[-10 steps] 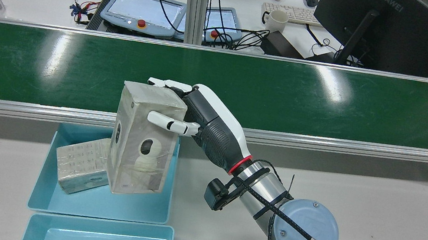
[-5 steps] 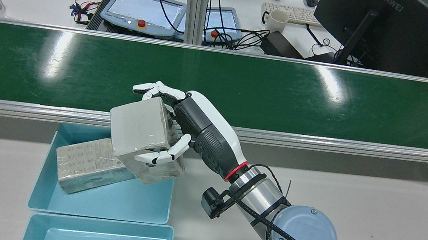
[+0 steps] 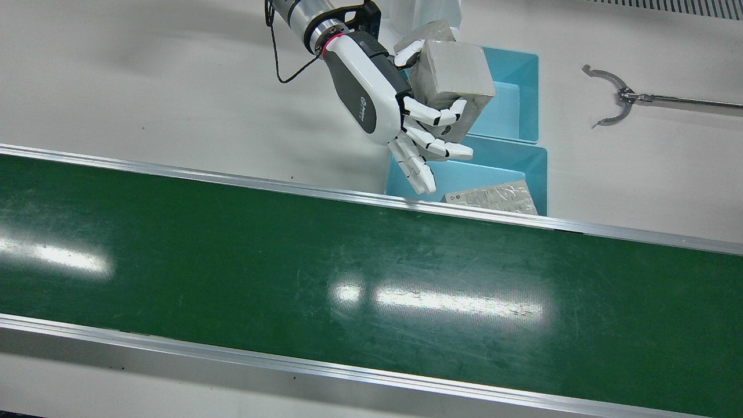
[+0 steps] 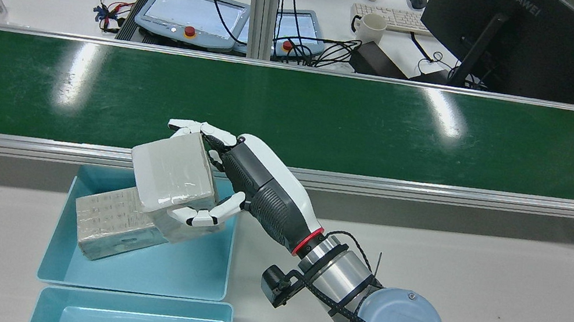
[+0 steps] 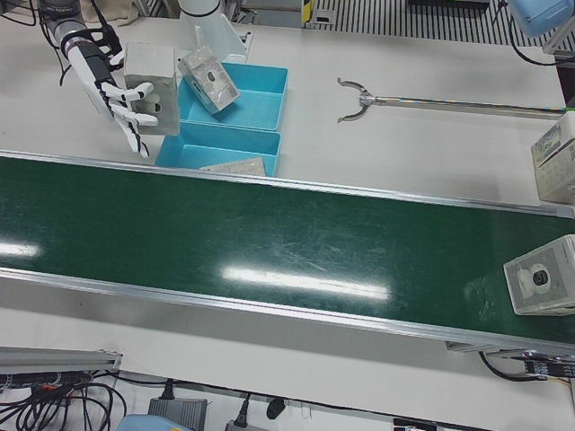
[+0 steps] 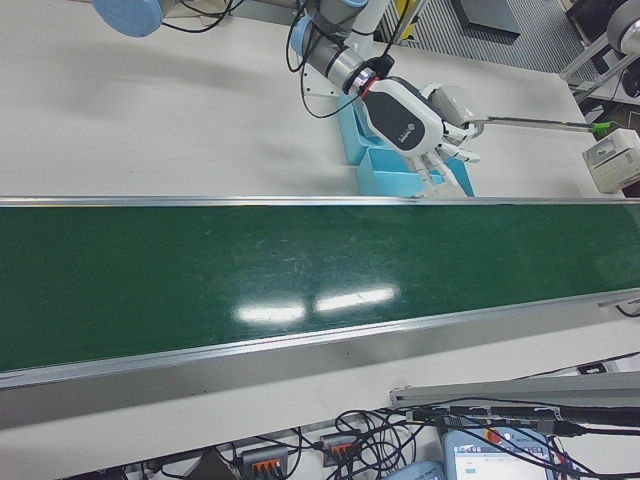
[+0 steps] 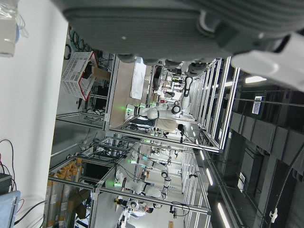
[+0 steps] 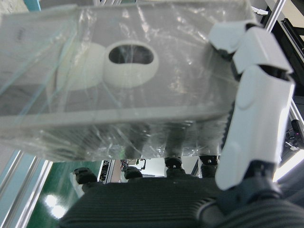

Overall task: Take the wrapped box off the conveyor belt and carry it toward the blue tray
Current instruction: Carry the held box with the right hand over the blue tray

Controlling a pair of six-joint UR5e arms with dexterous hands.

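Wrapped box (image 4: 173, 175) gripped by right hand (image 4: 237, 176), fingers (image 4: 194, 217) curled around its sides; roughly upright, held above blue tray (image 4: 195, 280), off the conveyor belt (image 4: 330, 115). Touching or just over a second wrapped box (image 4: 105, 220) lying in that tray. Left hand: open and empty.

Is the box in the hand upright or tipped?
Upright: the box stands roughly on end in the right hand above the blue tray.

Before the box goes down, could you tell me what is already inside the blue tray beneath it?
The blue tray holds one wrapped grey box lying tilted. The held wrapped box covers its upper end and the tray floor beneath.
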